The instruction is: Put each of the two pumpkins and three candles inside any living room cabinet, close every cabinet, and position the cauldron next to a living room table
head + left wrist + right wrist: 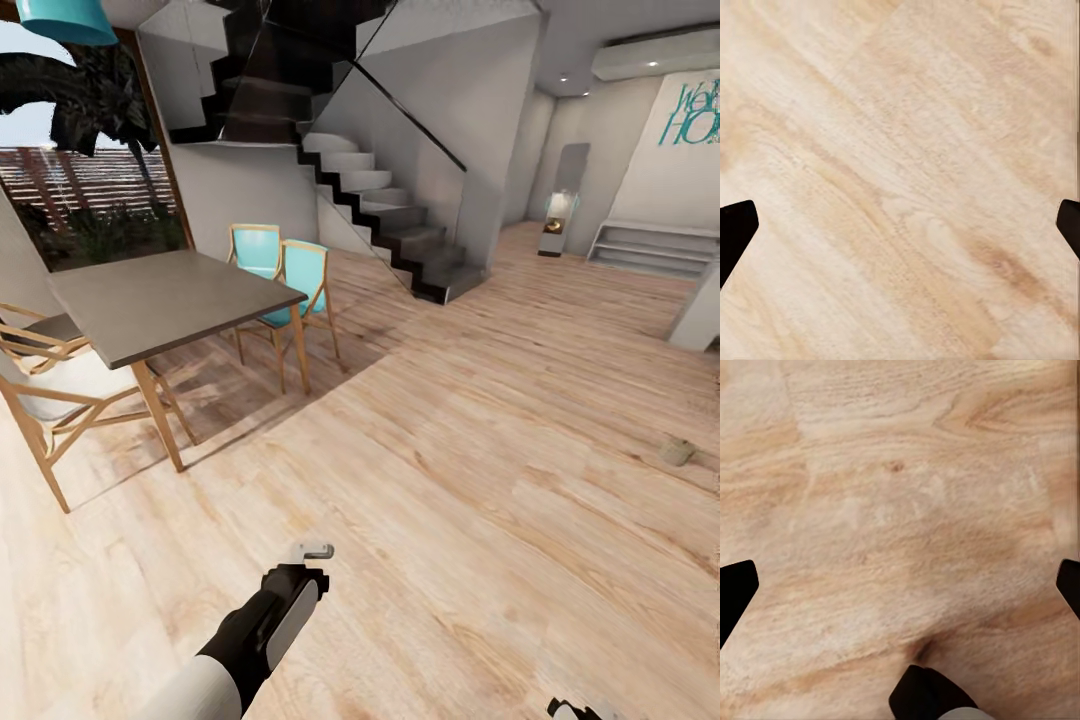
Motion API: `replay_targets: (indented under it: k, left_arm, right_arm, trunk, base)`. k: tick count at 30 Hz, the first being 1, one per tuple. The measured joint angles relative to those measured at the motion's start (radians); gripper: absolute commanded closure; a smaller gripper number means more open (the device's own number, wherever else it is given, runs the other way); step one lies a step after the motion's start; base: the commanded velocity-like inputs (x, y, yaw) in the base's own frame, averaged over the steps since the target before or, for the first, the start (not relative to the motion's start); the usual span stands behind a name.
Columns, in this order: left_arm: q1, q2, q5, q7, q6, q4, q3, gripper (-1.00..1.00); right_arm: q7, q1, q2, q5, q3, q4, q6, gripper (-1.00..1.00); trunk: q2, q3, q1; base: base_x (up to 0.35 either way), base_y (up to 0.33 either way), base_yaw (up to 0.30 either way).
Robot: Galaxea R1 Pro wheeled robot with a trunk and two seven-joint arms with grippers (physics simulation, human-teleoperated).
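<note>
No pumpkins, cabinet or cauldron are in view. A small squat greyish thing, possibly one of the candles, lies on the wooden floor at the right. My left gripper hangs over bare floor at the lower middle. In the left wrist view the left gripper is open, its dark fingertips wide apart with only floorboards between them. My right gripper peeks in at the bottom edge. In the right wrist view the right gripper is open too, over bare planks.
A grey-topped table with wooden legs stands at the left, with turquoise chairs behind it and a wooden chair at its near end. A dark staircase rises at the back. A dark rounded part shows below the right gripper.
</note>
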Motion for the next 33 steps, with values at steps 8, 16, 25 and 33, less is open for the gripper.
replay_targets:
  k: [8,16,25,33]
  left_arm:
    - [0.0,0.0,0.001,0.005,0.0,0.0,-0.046,-1.0]
    - [0.0,0.001,0.001,0.005,0.0,0.0,-0.051,-1.0]
    - [0.0,0.0,0.001,0.005,-0.001,0.0,-0.052,-1.0]
    - [0.0,0.0,0.002,0.005,-0.002,0.0,-0.052,-1.0]
  right_arm:
    - [0.0,0.0,0.0,0.001,-0.001,0.0,0.0,-1.0]
    - [0.0,0.0,0.0,0.004,0.001,-0.001,-0.002,-1.0]
    - [0.0,0.0,0.0,0.013,0.001,-0.001,-0.002,-1.0]
    - [0.001,0.0,0.0,0.017,0.002,0.0,-0.004,-1.0]
  trunk:
    - [0.0,0.01,0.0]
    - [0.0,0.02,0.0]
    - [0.0,0.032,0.0]
    - [0.0,0.036,-0.001]
  base:
    - [0.0,0.0,-0.212]
    - [0.0,0.0,-0.194]
    - [0.002,0.0,-0.182]
    - [0.187,0.0,-0.118]
